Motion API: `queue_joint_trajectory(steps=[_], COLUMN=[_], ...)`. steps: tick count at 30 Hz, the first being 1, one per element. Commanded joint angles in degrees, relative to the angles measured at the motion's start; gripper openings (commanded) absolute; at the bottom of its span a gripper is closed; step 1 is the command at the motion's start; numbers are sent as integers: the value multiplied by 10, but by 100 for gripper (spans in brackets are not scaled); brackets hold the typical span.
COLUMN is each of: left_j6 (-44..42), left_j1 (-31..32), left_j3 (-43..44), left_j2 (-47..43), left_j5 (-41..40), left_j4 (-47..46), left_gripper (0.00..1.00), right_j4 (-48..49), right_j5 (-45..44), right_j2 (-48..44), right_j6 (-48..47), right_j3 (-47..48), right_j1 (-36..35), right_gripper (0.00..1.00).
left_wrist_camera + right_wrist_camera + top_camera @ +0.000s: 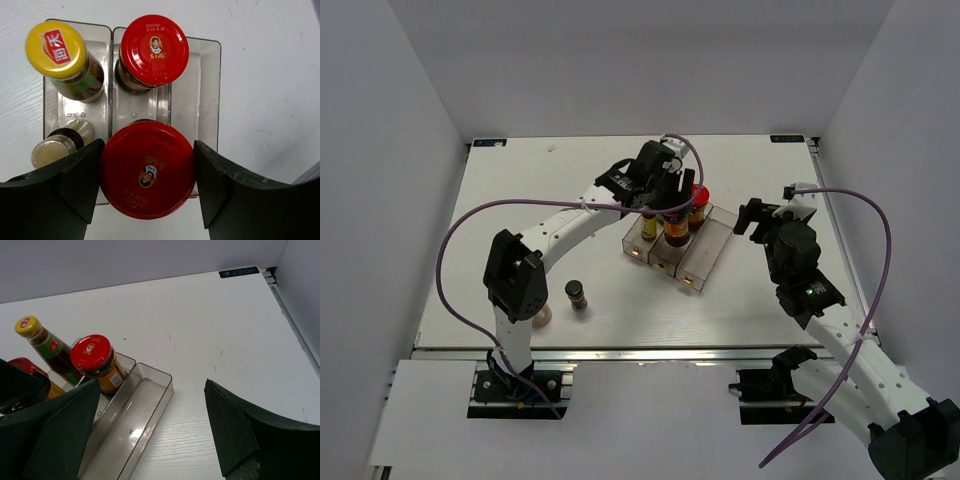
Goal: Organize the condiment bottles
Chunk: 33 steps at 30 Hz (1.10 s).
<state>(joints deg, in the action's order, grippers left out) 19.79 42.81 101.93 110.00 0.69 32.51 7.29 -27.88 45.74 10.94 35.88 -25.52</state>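
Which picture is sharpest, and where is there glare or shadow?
Left wrist view: sharpest, the print on the red-lidded jar in the left end effector reads clearly. Right wrist view: a glare spot in the empty compartment of the clear tray; the right end effector is dark, featureless wedges. Top external view: even light, soft shadows.

- Near red-lidded jar: glossy red lid, small portrait badge, faint date print.
- Far red-lidded jar: matching red lid, dark contents, yellow label.
- Tall bottle: yellow cap with a red-and-white logo, green and red label.
- Small bottle: pale gold cap.
- Tray: clear plastic.
- Lone bottle, near left: dark, black cap.
- Table: white.
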Motion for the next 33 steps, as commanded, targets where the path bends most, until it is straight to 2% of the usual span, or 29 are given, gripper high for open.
queue_joint_trajectory(steps=[1, 9, 22, 26, 29, 30, 33], left_j6=[-6, -12, -7, -19, -27, -30, -35], left_j1=[8, 18, 26, 31, 39, 40, 45], left_j3=[44, 48, 7, 10, 11, 12, 16], left_j2=[-21, 14, 25, 29, 27, 27, 29], left_j5=[2, -50, -82, -90, -98, -105, -110], left_j4=[-51, -61, -89, -82, -72, -69, -57], left_gripper=[16, 17, 31, 37, 49, 56, 65], right_j4=[-1, 10, 10, 11, 11, 10, 8], right_j5=[-33, -28, -30, -31, -34, -33, -32], right_j2=[-13, -18, -23, -22, -21, -22, -28], right_j6=[2, 0, -5, -6, -5, -5, -4], right_j3=[-7, -13, -21, -23, -26, -25, -23], right_j1=[2, 2, 3, 2, 2, 2, 2], right_gripper=[89, 89, 89, 89, 89, 89, 89])
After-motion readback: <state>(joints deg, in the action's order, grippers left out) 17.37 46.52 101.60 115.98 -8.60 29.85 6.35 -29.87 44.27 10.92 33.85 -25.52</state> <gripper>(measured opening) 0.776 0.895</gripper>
